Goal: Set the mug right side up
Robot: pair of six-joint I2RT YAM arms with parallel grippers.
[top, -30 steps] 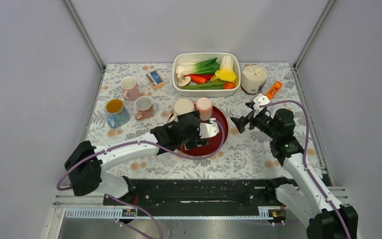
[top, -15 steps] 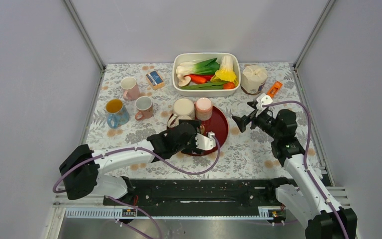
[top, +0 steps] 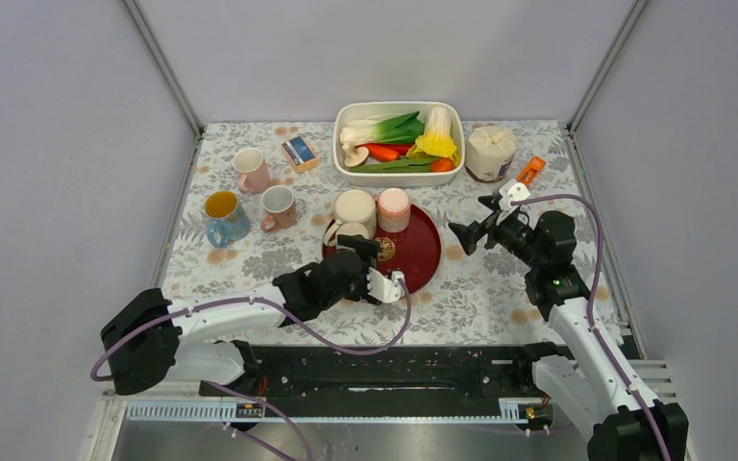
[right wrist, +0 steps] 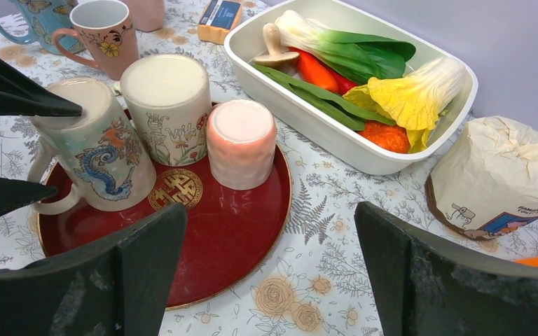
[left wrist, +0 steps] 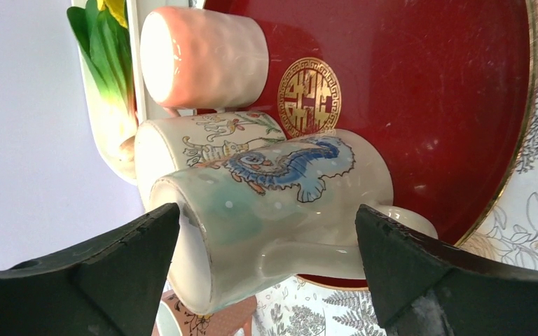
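Three inverted mugs (right wrist: 170, 105) sit on a red tray (top: 423, 252). Open left claw (top: 377, 265) faces the dragon mug (left wrist: 280, 189) at nine o'clock; centre on its body before closing. Open right claw (top: 485, 213) hovers empty.

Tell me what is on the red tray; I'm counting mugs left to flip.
Three stand base-up on the tray: a dragon mug, a floral mug and a pink cup. A gold emblem shows at its centre. Their insides are covered.
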